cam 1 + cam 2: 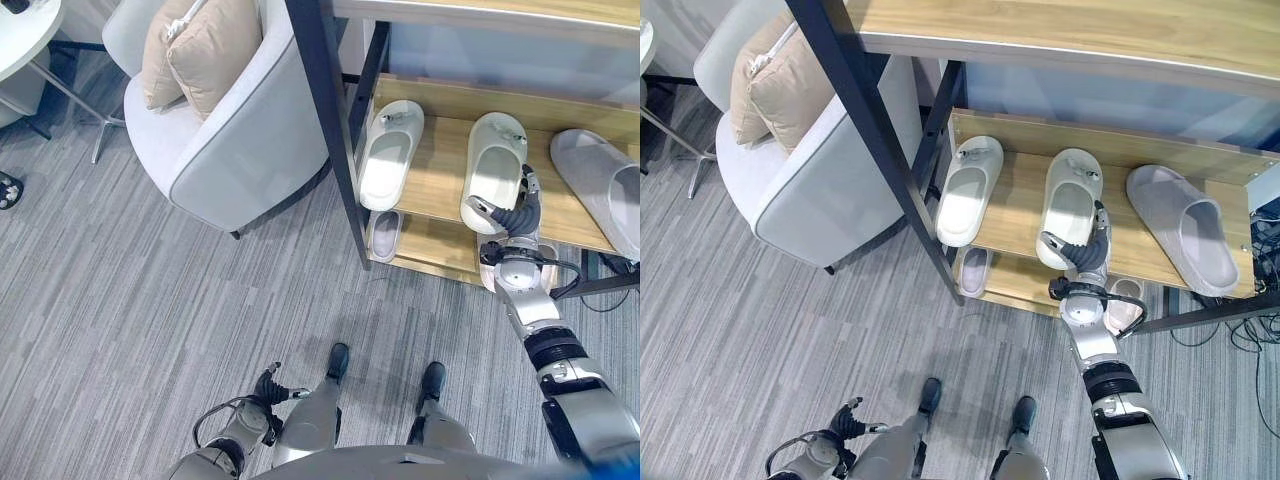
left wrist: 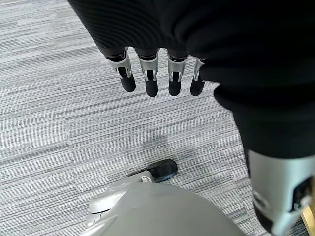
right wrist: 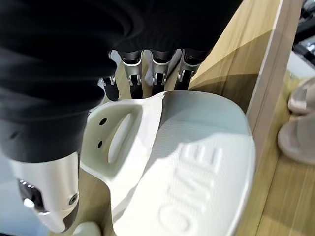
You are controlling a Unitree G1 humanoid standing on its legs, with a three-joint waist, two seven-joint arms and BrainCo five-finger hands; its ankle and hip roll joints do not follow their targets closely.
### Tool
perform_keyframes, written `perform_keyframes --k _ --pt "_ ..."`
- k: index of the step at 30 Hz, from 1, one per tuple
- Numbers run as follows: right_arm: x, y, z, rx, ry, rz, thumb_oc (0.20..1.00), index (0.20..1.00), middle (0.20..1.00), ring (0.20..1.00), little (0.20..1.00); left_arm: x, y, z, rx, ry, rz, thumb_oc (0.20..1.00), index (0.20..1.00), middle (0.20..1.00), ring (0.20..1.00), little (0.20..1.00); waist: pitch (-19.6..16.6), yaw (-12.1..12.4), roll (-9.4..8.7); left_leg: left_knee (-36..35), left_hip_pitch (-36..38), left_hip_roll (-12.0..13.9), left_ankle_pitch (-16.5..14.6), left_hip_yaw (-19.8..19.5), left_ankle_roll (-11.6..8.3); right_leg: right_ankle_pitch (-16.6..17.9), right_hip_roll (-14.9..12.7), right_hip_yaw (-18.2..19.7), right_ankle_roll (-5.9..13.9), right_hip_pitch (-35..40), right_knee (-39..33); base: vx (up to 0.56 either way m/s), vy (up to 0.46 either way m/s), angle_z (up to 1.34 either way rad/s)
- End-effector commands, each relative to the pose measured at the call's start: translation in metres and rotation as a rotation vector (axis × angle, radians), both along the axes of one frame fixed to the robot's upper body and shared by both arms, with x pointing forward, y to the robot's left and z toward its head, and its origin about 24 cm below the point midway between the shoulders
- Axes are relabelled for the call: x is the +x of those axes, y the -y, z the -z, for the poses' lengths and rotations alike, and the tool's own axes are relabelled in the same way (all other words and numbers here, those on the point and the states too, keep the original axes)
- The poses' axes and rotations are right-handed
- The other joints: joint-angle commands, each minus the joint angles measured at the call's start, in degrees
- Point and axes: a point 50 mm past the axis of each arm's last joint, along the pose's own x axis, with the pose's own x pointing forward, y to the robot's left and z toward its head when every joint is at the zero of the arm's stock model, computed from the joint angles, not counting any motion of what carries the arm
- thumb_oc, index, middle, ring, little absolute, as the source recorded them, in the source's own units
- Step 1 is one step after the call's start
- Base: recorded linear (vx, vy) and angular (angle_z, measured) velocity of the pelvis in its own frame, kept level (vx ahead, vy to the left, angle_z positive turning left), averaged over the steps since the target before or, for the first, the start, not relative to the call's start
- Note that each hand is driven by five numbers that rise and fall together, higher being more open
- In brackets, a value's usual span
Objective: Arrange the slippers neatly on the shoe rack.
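**Right hand at the middle slipper on the rack**

Right wrist view is showing raised lettering moulded into the footbed of the cream moulded slipper [image 3: 192,162]; I am leaving it unread. This slipper is smooth, rounded and pale, with a strap pierced by small holes, and it is lying on the light wooden shelf [image 1: 1025,215] of the dark-framed shoe rack [image 1: 318,110], toe pointing inward, heel overhanging the front edge. The right hand [image 1: 1076,252] is reaching in at that heel end, its dark-tipped fingers [image 3: 156,73] open and straight beside the slipper, not gripping it. A matching cream slipper [image 1: 390,152] is lying to its left, apart from it, and a grey slipper [image 1: 1185,228] is lying to its right, angled. Three smaller pale slippers [image 1: 973,270] are sitting on the lower shelf. The left hand [image 2: 157,78] is hanging over the grey striped carpet [image 1: 150,300], fingers straight and relaxed, holding nothing. A white armchair with beige cushions [image 1: 215,110] is standing beside the rack.
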Motion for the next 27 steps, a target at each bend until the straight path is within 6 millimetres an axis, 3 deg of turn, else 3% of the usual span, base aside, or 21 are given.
perform_keyframes --k 1,11,19,20,21,27 --pt "0.003 -0.006 -0.026 0.006 0.137 -0.034 1.000 1.000 1.000 1.000 1.000 0.003 0.032 0.003 -0.030 -0.011 0.056 1.000 1.000 1.000 1.000 1.000 -1.4 1.5 -0.66 0.3 -1.8 -1.8 -1.7 1.3 -0.79 -0.5 -3.4 0.3 3.94 3.9 0.4 0.01 0.044 0.19" --pt "0.005 -0.017 -0.026 0.062 0.142 -0.059 1.000 1.000 1.000 1.000 1.000 0.006 0.029 0.002 -0.002 -0.004 0.043 1.000 1.000 1.000 1.000 1.000 -1.2 3.1 -0.80 0.3 -3.9 -3.0 -1.4 -1.1 -0.62 -0.3 -4.5 -2.4 4.41 3.4 0.4 0.00 0.043 0.14" --pt "0.005 -0.033 -0.020 0.079 0.126 -0.114 1.000 1.000 1.000 1.000 1.000 0.008 0.030 0.001 -0.001 0.001 0.023 1.000 1.000 1.000 1.000 1.000 -1.5 3.0 -0.97 0.3 -4.1 -3.3 -1.5 -1.6 -0.56 -0.3 -5.1 -2.9 4.54 3.4 0.4 0.00 0.028 0.03" --pt "0.004 -0.044 -0.027 0.072 0.155 -0.173 1.000 1.000 1.000 1.000 1.000 0.020 0.016 -0.004 0.009 0.008 -0.029 1.000 1.000 1.000 1.000 1.000 -1.4 2.6 -1.02 0.3 -3.9 -3.1 -1.8 -1.4 -0.63 -0.5 -5.0 -2.6 4.59 3.4 0.4 -0.02 0.049 0.03" --pt "0.005 -0.047 -0.027 0.074 0.146 -0.183 1.000 1.000 1.000 1.000 1.000 0.025 0.017 -0.006 0.012 0.033 -0.045 1.000 1.000 1.000 1.000 1.000 -1.6 2.2 -1.04 0.3 -4.2 -3.3 -1.6 -1.3 -0.55 -0.2 -5.2 -2.5 4.65 2.9 0.4 -0.01 0.042 0.02" --pt "0.018 -0.054 -0.042 0.059 0.171 -0.172 1.000 1.000 1.000 1.000 1.000 0.013 0.021 -0.001 -0.027 0.005 -0.066 1.000 1.000 1.000 1.000 1.000 -1.7 2.6 -0.92 0.3 -4.9 -3.5 -1.4 -1.2 -0.51 0.1 -5.3 -2.2 4.56 2.4 0.4 -0.03 0.037 -0.01"
